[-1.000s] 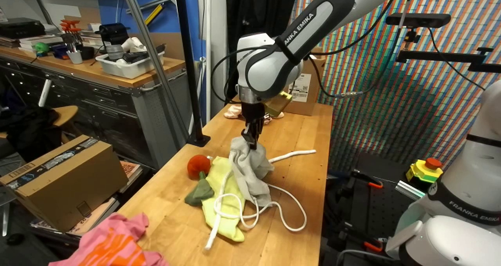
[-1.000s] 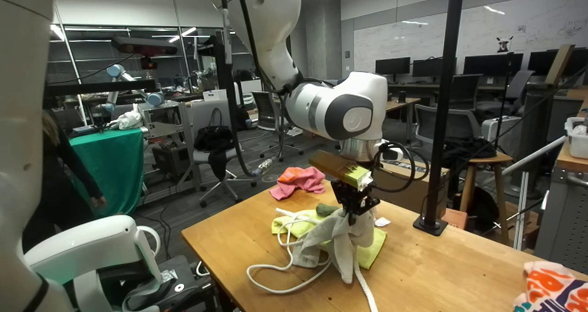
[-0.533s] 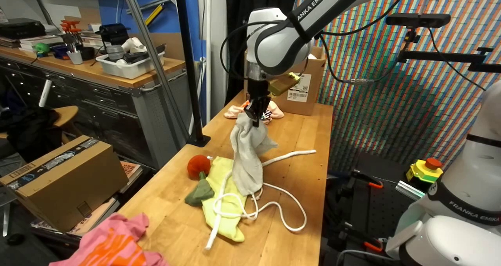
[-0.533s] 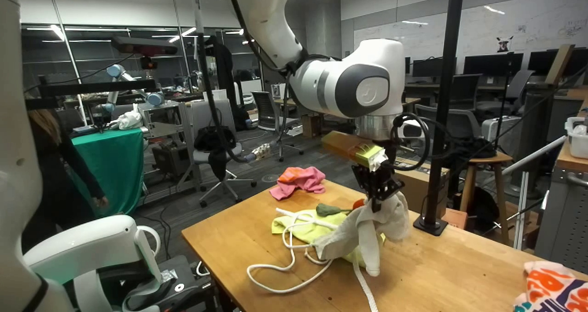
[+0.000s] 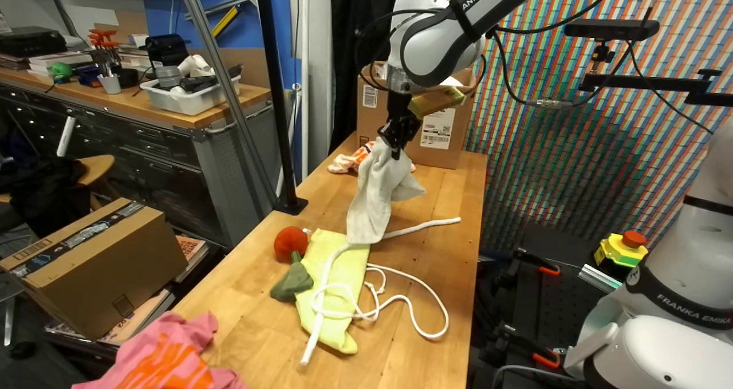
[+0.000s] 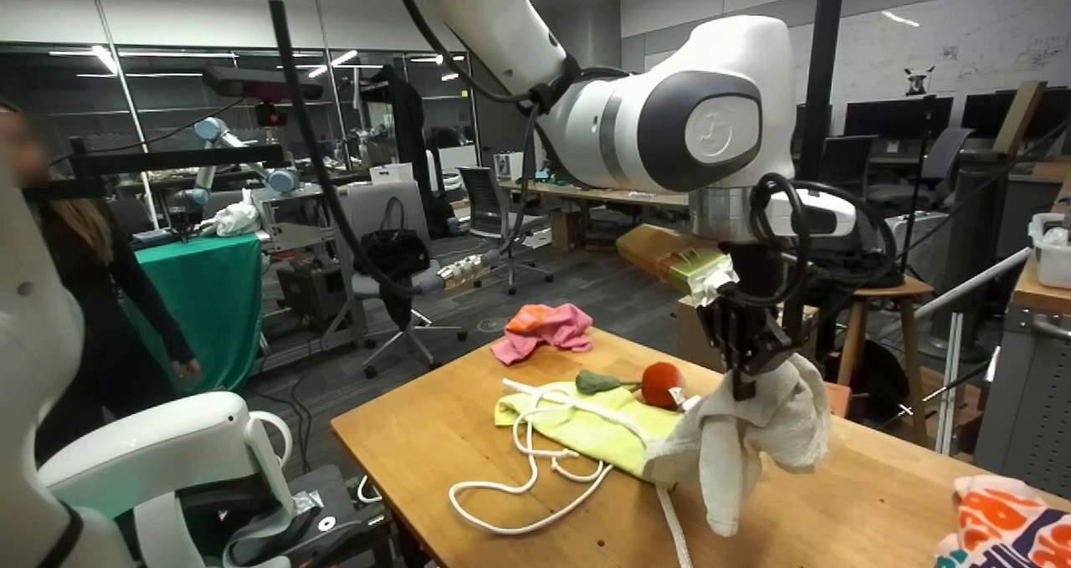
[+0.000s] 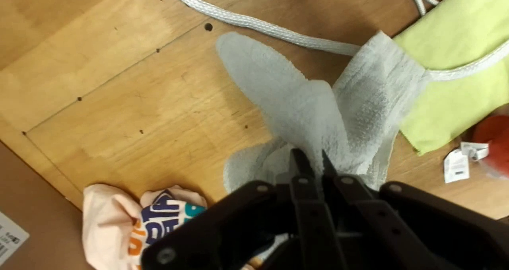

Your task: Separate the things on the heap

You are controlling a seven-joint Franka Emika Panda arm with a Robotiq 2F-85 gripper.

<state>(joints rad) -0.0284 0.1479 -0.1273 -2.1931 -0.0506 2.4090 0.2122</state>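
Since the earlier frame, the gripper (image 7: 311, 158) and the white cloth (image 5: 375, 197) have travelled upward and away from the middle of the yellow cloth (image 5: 350, 267), exposing more of it. The yellow cloth has kept its position.

The white cloth hangs over the table (image 5: 412, 357), beyond one end of the yellow cloth. Its lower end overlaps the edge of the yellow cloth in both exterior views and in the wrist view; contact at that point cannot be determined.

Gripper condition: the fingers (image 7: 303, 169) are drawn nearly together and clamped on a fold of the white cloth, which drops in loose flaps below them. The gripper is positioned higher than the yellow cloth and clear of it.

The rope (image 7: 278, 31) crosses the yellow cloth. One length runs out past the end where the white cloth hangs; loops lie along one side. The red-and-green lump (image 5: 291, 244) lies just beside the yellow cloth, on the side opposite these loops.

The pink cloth (image 6: 548, 334) lies well apart from the yellow cloth. The patterned cloth (image 7: 119, 218) and the cardboard box (image 5: 441, 157) are located well beyond the yellow cloth, past the hanging white cloth.
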